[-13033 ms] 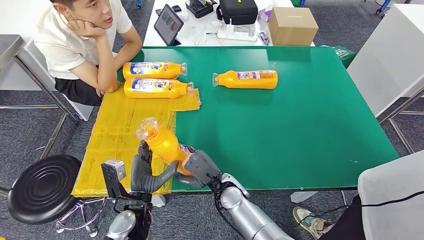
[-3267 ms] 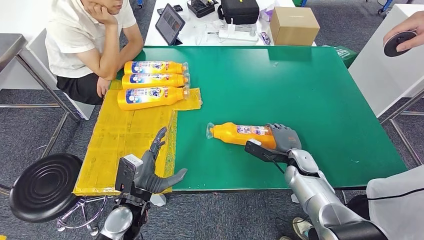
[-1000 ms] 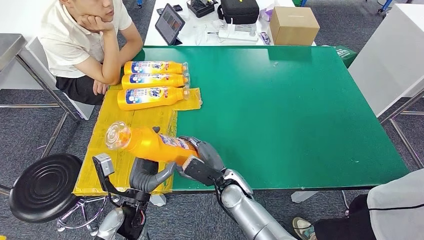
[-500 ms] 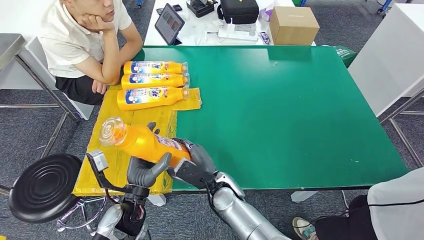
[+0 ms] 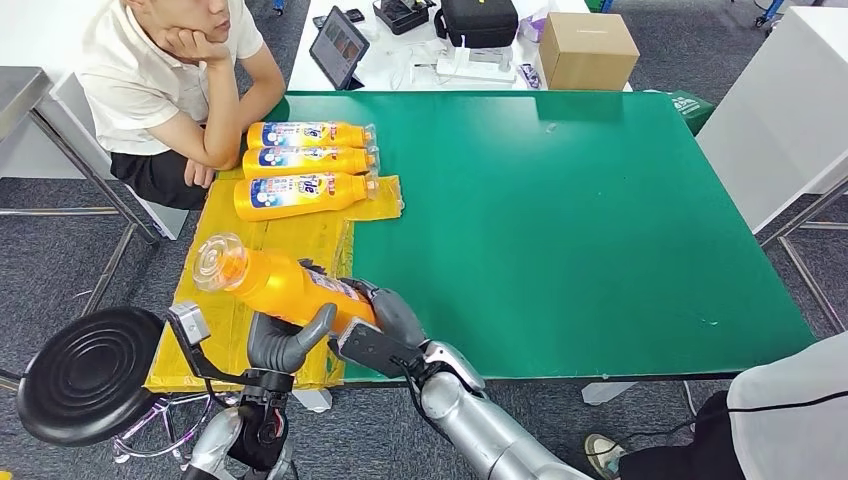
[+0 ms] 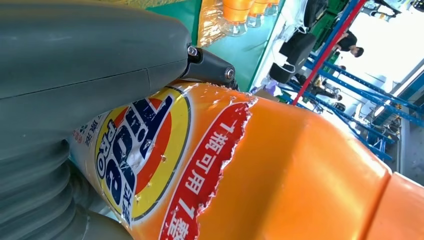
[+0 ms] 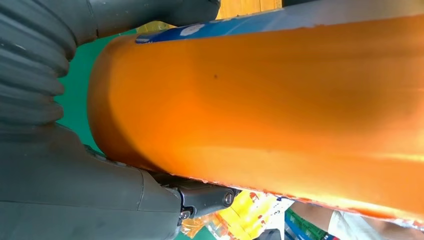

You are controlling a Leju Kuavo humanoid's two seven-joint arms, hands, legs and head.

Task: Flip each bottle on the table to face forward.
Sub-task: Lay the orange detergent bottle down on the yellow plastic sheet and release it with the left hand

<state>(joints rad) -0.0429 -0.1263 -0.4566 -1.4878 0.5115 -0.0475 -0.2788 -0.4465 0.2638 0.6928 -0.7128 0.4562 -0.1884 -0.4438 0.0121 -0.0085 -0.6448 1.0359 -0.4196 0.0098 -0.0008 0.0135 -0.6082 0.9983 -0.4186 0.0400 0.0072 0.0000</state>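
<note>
Right hand (image 5: 385, 320) grips orange bottle (image 5: 285, 285) at its base. Left hand (image 5: 285, 340) clasps it from underneath, cap (image 5: 212, 258) pointing left.

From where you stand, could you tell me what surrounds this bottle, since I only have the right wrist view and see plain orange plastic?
Observer: Both hands hold that bottle in the air, above the table's near left corner.
Operator: Thank you. Is a label visible on it anywhere?
Observer: Yes, the left wrist view shows a round logo on its side beside the left hand.
Operator: And how many bottles are already laid down?
Observer: Three bottles lie side by side on the yellow sheet, labels up, beside a seated person.
</note>
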